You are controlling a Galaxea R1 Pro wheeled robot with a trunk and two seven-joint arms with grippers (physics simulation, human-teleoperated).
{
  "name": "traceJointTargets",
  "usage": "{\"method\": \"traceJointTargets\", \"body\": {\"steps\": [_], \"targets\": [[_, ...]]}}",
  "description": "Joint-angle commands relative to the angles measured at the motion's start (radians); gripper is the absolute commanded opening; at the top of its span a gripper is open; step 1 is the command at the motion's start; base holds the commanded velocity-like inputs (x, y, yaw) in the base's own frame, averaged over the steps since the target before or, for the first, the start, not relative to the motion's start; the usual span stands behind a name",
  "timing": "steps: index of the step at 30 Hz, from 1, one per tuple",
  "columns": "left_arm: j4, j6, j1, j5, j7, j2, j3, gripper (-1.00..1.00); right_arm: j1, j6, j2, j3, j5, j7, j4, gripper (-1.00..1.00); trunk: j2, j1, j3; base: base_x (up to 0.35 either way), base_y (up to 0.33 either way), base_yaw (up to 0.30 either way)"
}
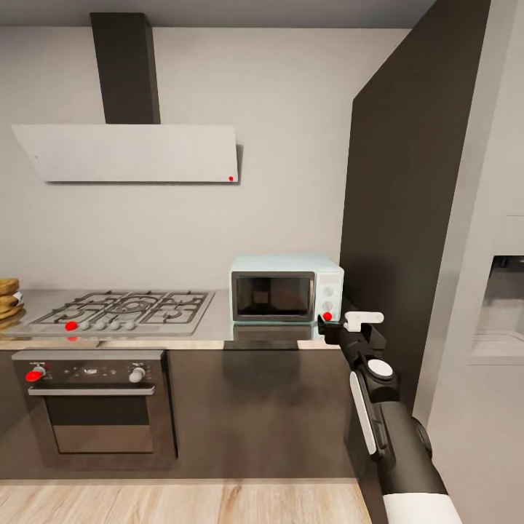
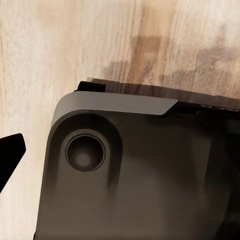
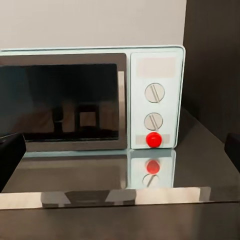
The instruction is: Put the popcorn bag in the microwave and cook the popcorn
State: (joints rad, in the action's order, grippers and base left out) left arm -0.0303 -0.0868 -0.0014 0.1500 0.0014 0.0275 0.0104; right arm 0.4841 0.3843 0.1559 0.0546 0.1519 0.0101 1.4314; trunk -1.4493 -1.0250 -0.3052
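The pale mint-blue microwave (image 1: 286, 287) stands on the grey countertop (image 1: 211, 331) against the dark tall cabinet, its dark glass door (image 3: 62, 102) shut. Behind the glass is a dim pale shape; I cannot tell what it is. My right gripper (image 1: 331, 325) hovers just in front of the microwave's lower right corner, by the red button (image 3: 154, 139) under two white knobs. It is open and empty (image 3: 120, 152), one dark fingertip (image 3: 10, 155) at each side. My left gripper (image 2: 120, 160) hangs low over the wood floor, one fingertip (image 2: 10, 157) showing at the edge.
A gas hob (image 1: 124, 309) lies left of the microwave, with a steel built-in oven (image 1: 94, 400) below and a hood (image 1: 127, 153) above. A tan-brown ringed stack (image 1: 9, 297) is cut off at the left edge. A dark tall cabinet (image 1: 407, 218) and fridge (image 1: 495, 306) close the right.
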Motion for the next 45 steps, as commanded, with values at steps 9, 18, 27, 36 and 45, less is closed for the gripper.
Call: {"method": "traceJointTargets", "body": {"steps": [9,18,27,36,45], "targets": [[-0.002,-0.002,0.0,0.006,0.0,0.003,-0.003,1.0,0.001,0.036,0.001,0.001,0.012,0.005,0.001,1.0,-0.001,0.0,-0.001,0.173,0.0,0.0],[-0.002,-0.002,0.0,0.006,0.0,0.004,-0.003,1.0,0.001,0.032,0.001,0.001,0.013,0.004,-0.005,1.0,-0.001,0.0,-0.001,0.27,0.04,0.0],[-0.002,-0.002,0.0,0.006,0.0,0.005,-0.003,1.0,0.001,0.031,0.001,0.002,0.012,0.002,-0.012,1.0,-0.001,0.0,-0.001,0.136,0.103,0.0],[-0.002,-0.002,0.0,0.006,0.0,0.005,-0.003,1.0,0.001,0.034,0.001,0.002,0.012,0.002,-0.013,1.0,-0.001,0.0,-0.001,0.113,0.097,0.0],[-0.002,-0.002,0.0,0.006,0.0,0.005,-0.003,1.0,0.001,0.051,-0.008,0.002,0.011,-0.001,-0.019,1.0,-0.001,0.0,-0.001,0.007,0.007,0.0]]}}
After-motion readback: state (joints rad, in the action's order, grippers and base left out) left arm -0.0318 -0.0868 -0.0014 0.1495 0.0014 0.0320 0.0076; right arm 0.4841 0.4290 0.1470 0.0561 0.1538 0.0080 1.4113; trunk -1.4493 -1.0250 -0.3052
